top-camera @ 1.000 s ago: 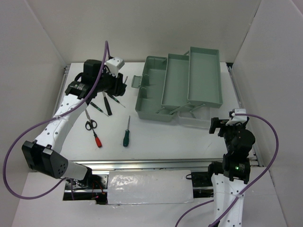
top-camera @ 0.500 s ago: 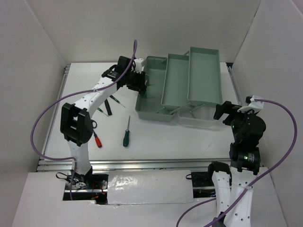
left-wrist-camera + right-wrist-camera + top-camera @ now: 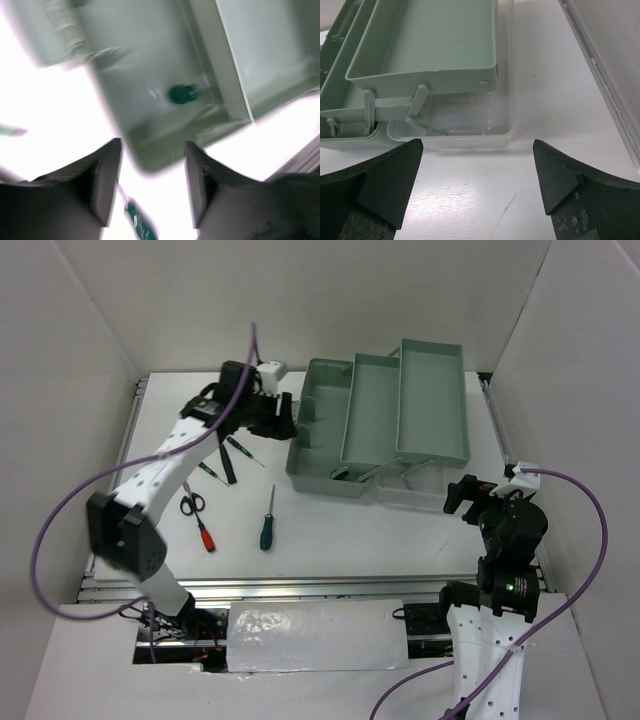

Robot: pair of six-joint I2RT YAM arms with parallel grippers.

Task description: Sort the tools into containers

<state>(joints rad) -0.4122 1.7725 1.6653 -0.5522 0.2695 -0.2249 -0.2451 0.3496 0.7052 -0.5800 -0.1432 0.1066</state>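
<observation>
Left gripper [image 3: 287,418] hovers at the left wall of the sage-green toolbox [image 3: 322,435], over its base compartment. From above we cannot tell how far its jaws stand apart. A small tool [image 3: 341,475], dark from here, lies at the near end of that compartment, partly under the raised trays [image 3: 405,400]. More tools lie on the table [image 3: 330,530], left of the box, among them:
- The green-handled screwdriver [image 3: 265,531] has its long axis running near to far, handle toward the arm bases and tip pointing away.
- The red-handled screwdriver [image 3: 205,537] also has its handle near, with the shaft slanting away and leftward.
- The scissors [image 3: 191,503] lie just beside the red-handled screwdriver's shaft.
- A black-handled tool [image 3: 229,464] lies roughly near to far.

The right gripper [image 3: 460,502] hangs by the clear tray [image 3: 405,498] at the box's near right corner, well apart from every tool. We judge it is parked there because the loose tools all lie on the left arm's side.

The left wrist view is blurred. Its fingers [image 3: 107,182] are spread with nothing between them, so this gripper [image 3: 152,147] is empty. Below it the small tool [image 3: 180,94] shows a green handle, seemingly end-on, and its axis is too smeared to read.

In the right wrist view the right gripper [image 3: 477,145] has its fingers [image 3: 390,180] spread wide and holds nothing. It faces the raised trays [image 3: 435,45] and the clear tray [image 3: 470,134].
</observation>
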